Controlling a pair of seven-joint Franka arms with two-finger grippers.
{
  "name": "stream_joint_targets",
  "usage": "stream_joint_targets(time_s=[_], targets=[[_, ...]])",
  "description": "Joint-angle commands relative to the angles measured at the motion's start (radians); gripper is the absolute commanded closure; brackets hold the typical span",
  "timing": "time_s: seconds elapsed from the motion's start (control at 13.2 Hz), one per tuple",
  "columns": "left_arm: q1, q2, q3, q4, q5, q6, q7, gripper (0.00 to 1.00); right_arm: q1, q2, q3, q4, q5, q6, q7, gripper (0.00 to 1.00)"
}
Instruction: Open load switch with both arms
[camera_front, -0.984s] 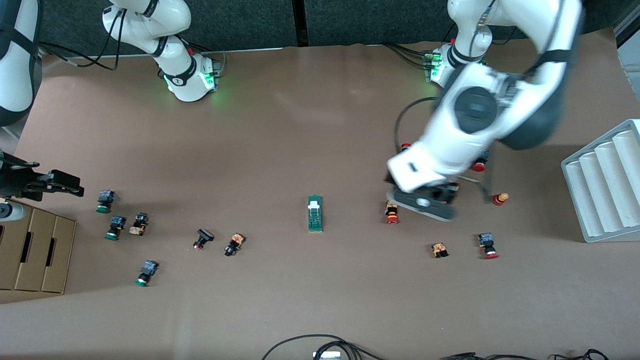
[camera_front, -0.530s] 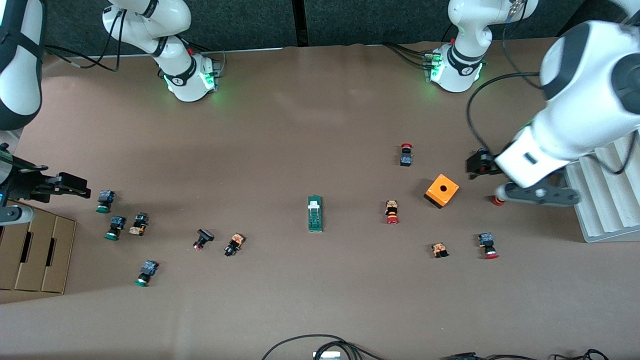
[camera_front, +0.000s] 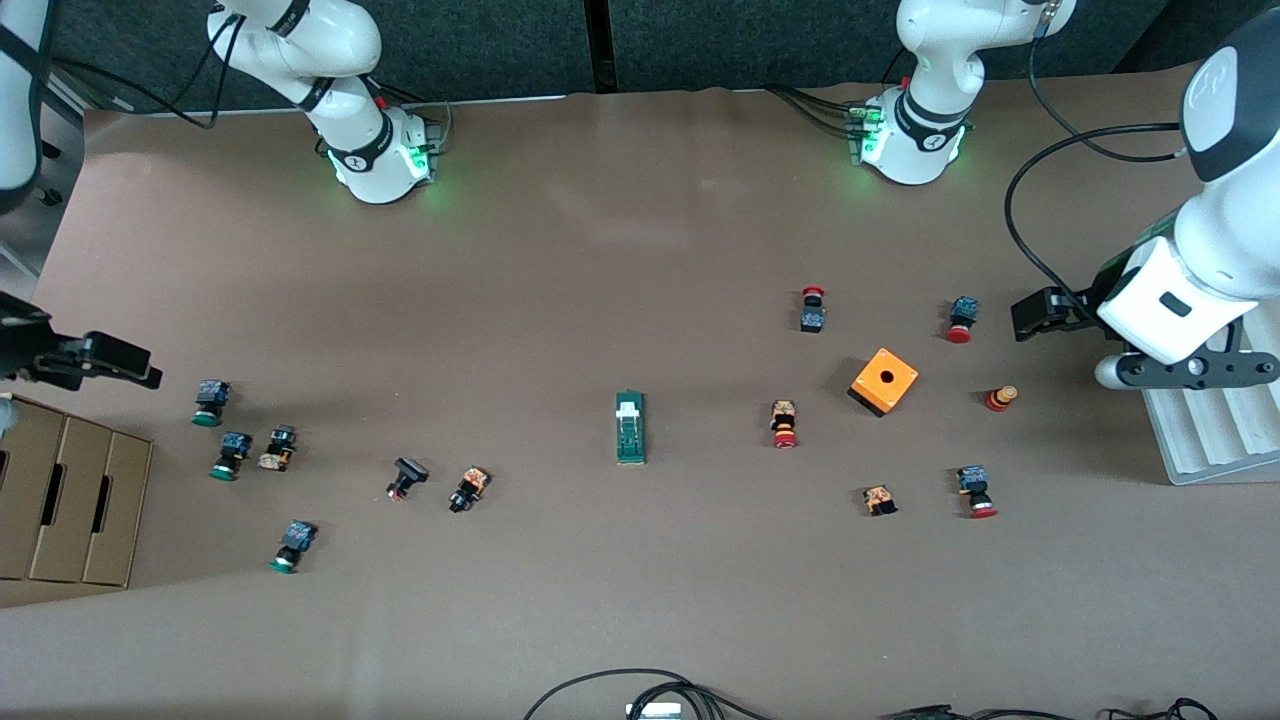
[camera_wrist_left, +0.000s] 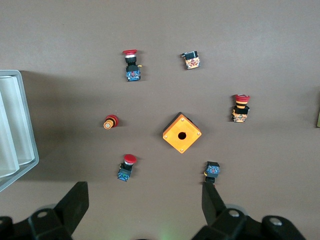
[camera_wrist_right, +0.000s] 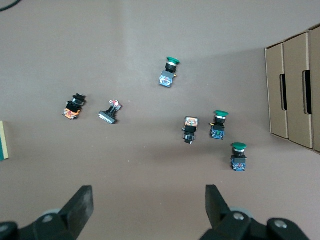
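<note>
Both arms are hanging at the two ends of the brown counter (camera_front: 640, 250), and neither is anywhere near the load switch (camera_front: 630, 428), the narrow dark-green rectangular block with a white end piece lying mid-counter, untouched. Its long axis is running toward and away from the front camera, white end on the side toward the robots' bases.

Left gripper (camera_wrist_left: 145, 200) is hovering with fingers spread wide and nothing held, over the counter's edge by the grey ridged plastic tray (camera_front: 1215, 360) at the left arm's end. From its wrist view the orange cube with a round hole (camera_wrist_left: 182, 133) and the scattered red-capped push-buttons are sitting between it and the switch, whose edge is only just peeking in at the frame border (camera_wrist_left: 318, 114).

Right gripper (camera_wrist_right: 149, 205) is also released and empty, hovering near the brown cardboard box with slots (camera_front: 65, 500) at the right arm's end. Green-capped push-buttons and three small black ones are lying between it and the switch, of which only a sliver (camera_wrist_right: 3, 141) is showing.

Judging by the front view, the switch is sitting roughly midway, so neither arm is clearly nearer. Each is looking at a long sideways reach inward, coming at the block's long sides from the two ends of the counter.
</note>
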Motion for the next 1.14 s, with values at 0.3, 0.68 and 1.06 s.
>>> stream_joint_targets(time_s=[0.3, 0.68, 1.06], targets=[[-0.086, -0.195, 0.163, -0.244, -0.03, 0.207, 0.006, 0.0, 0.036, -0.097, 0.001, -0.127, -0.006, 0.059, 0.022, 0.0], [-0.114, -0.191, 0.204, -0.234, -0.032, 0.214, 0.007, 0.0, 0.024, -0.084, 0.001, -0.093, 0.005, 0.034, 0.019, 0.0], [-0.12, -0.177, 0.202, -0.215, -0.029, 0.18, 0.007, 0.0, 0.032, -0.078, 0.002, -0.092, -0.011, 0.011, 0.016, 0.0]])
